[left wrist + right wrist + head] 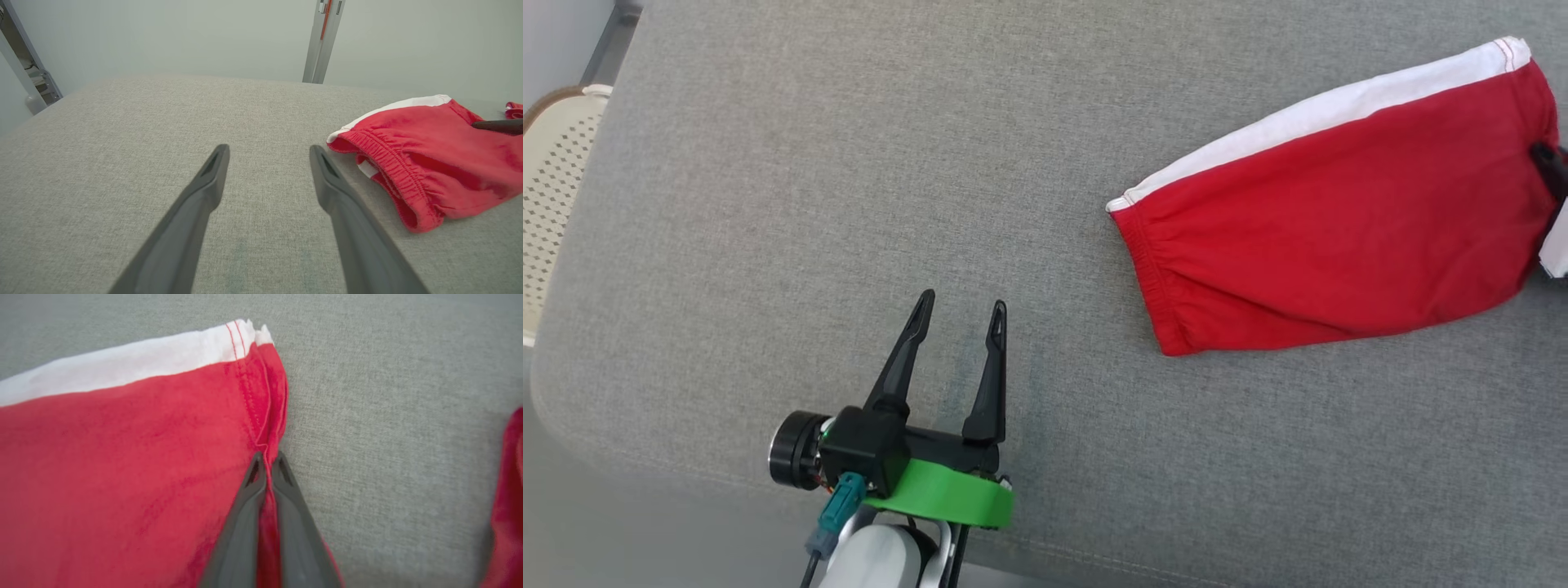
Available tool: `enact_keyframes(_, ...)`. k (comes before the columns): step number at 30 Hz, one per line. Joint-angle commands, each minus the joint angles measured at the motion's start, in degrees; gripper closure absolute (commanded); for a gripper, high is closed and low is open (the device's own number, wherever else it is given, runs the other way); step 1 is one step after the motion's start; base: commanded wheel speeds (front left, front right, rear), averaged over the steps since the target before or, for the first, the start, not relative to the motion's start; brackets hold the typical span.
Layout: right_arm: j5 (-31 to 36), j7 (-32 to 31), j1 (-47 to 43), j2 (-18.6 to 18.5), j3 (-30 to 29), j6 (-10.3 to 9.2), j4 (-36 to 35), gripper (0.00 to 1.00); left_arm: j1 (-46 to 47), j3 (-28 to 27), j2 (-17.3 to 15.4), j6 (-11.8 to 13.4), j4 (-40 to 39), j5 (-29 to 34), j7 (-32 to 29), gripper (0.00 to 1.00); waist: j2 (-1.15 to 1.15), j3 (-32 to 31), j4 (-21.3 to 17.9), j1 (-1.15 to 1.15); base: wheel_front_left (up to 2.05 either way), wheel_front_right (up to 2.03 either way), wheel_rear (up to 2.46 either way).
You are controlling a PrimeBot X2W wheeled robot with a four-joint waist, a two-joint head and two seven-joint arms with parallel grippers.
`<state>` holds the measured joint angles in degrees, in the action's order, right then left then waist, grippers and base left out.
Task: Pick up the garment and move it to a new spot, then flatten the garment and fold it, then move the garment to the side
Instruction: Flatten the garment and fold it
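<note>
Your right gripper [267, 458] grips the hem of the red garment [1339, 220], lying toward the right of the grey cushion [809, 204]; your left gripper [962, 306] stands wide near the cushion's front edge

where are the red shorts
The red shorts lie on the grey cushion at the right of the head view, far from the open left gripper; the right gripper is shut on their edge.
</note>
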<state>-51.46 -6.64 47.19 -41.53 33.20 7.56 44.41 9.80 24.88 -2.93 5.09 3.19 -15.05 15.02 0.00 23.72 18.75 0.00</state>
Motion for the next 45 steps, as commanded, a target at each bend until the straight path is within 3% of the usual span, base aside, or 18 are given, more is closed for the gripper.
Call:
enact_keyframes(1,-0.56,0.01,-1.78,0.21,0.70,-0.15,0.31,1.00,0.67,-0.20,0.02,-0.09,0.17,0.20,0.18,0.00,0.00,-0.71,-1.31,0.00,0.00,0.00,0.00)
enact_keyframes(14,0.19,1.83,-5.79,-2.74,3.82,-0.15,-6.90,1.00,-1.74,-2.69,-0.02,-0.68,0.71,2.90,0.17,0.00,0.00,-6.01,-10.26,0.00,0.00,0.00,0.00)
enact_keyframes(22,2.45,3.22,-7.28,-2.74,2.12,-0.14,-10.40,1.00,-2.25,-3.42,-0.04,-1.09,1.21,3.41,0.17,0.00,0.00,-7.74,-12.96,0.00,0.00,0.00,0.00)
enact_keyframes(27,4.72,2.60,-6.14,-0.18,1.63,-0.14,-13.31,1.00,-2.83,-3.66,-0.04,-1.24,1.73,3.54,0.18,0.00,0.00,-9.45,-13.58,0.00,0.00,0.00,0.00)
enact_keyframes(33,7.04,-0.09,-4.57,5.37,2.39,-0.14,-17.08,1.00,-3.64,-3.36,-0.05,-1.28,2.16,3.22,0.17,0.00,0.00,-11.64,-13.24,0.00,0.00,0.00,0.00)
enact_keyframes(45,9.01,-5.02,-3.14,14.45,6.52,-0.12,-20.87,1.00,-3.37,-1.46,-0.05,-0.40,1.63,1.59,0.17,0.00,0.00,-11.21,-8.83,0.00,0.00,0.00,0.00)
